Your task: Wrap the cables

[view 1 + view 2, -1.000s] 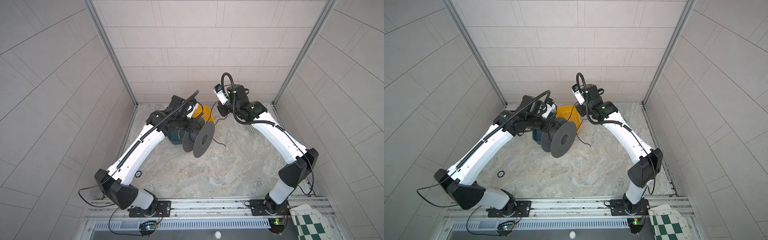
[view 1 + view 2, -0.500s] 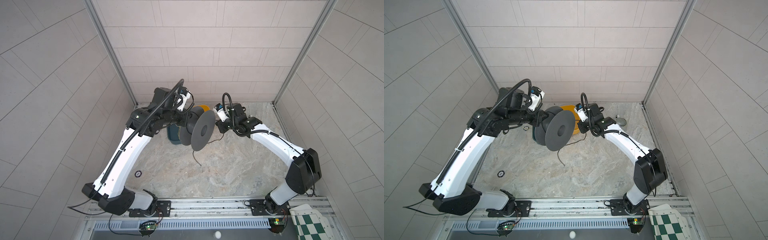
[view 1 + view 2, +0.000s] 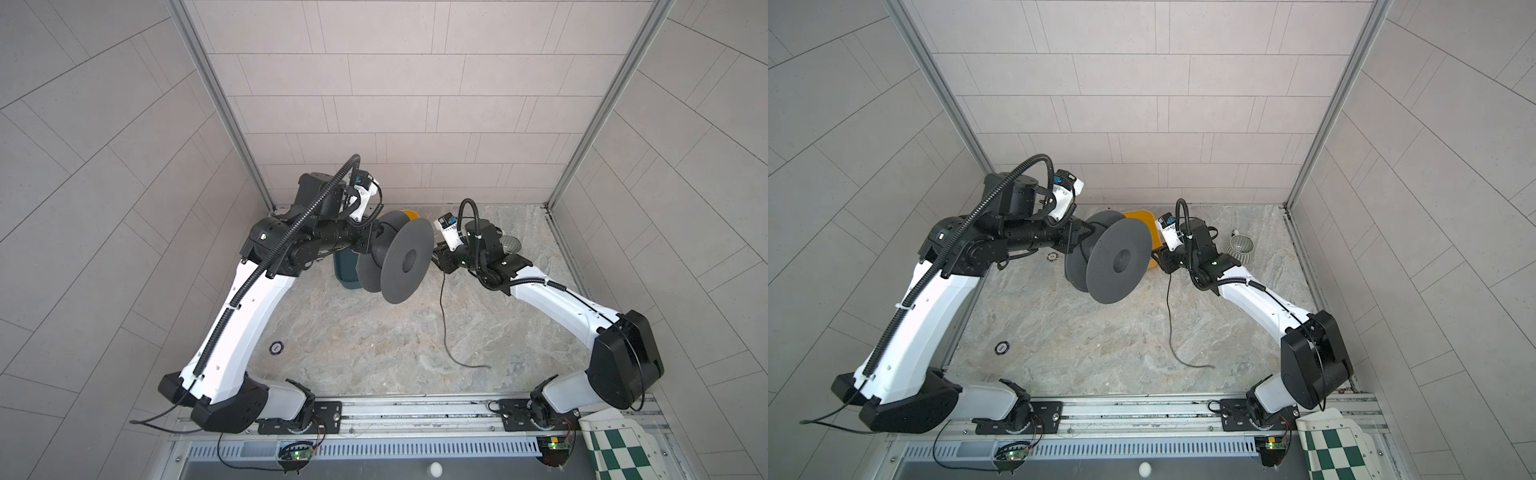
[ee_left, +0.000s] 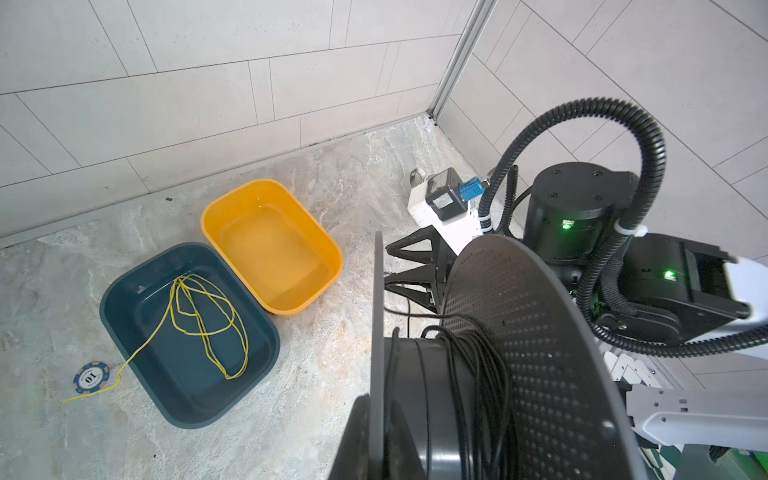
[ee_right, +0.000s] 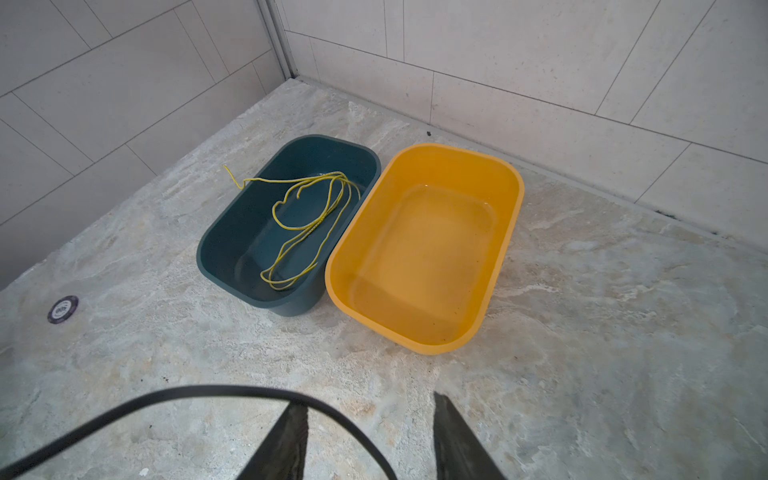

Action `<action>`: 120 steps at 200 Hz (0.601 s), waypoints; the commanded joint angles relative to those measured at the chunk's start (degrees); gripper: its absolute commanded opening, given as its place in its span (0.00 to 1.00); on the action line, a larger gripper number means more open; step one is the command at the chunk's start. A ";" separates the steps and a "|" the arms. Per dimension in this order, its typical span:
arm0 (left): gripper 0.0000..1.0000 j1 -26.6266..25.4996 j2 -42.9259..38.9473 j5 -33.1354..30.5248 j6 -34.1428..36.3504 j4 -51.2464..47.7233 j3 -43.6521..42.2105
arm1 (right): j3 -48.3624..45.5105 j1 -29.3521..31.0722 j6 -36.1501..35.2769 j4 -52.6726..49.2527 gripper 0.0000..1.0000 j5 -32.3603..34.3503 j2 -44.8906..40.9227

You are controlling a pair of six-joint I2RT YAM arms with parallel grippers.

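White shells and black joint housings make up the left arm [image 3: 257, 307] and right arm [image 3: 557, 303]. Ribbed black hoses [image 3: 239, 296] run along them, held by white ties. The right gripper [image 5: 368, 401] has black wedge-shaped fingers.

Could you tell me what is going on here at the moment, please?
The left gripper is holding a large dark spool up off the table, with black cable partly wound on its hub. The right gripper sits beside the spool's outer flange with its jaws open and the cable running past them, ungripped. The cable's loose tail hangs down and trails on the table.
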 commanded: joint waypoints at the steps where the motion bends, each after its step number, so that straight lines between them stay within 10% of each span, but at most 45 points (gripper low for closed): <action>1: 0.00 0.14 -1.92 0.39 -1.20 3.05 3.03 | -1.42 -0.72 1.80 4.29 0.61 -1.55 0.32; 120: 0.00 0.50 -1.74 -0.71 -2.10 3.24 5.66 | -13.91 -1.39 1.10 7.50 0.71 -1.83 -10.25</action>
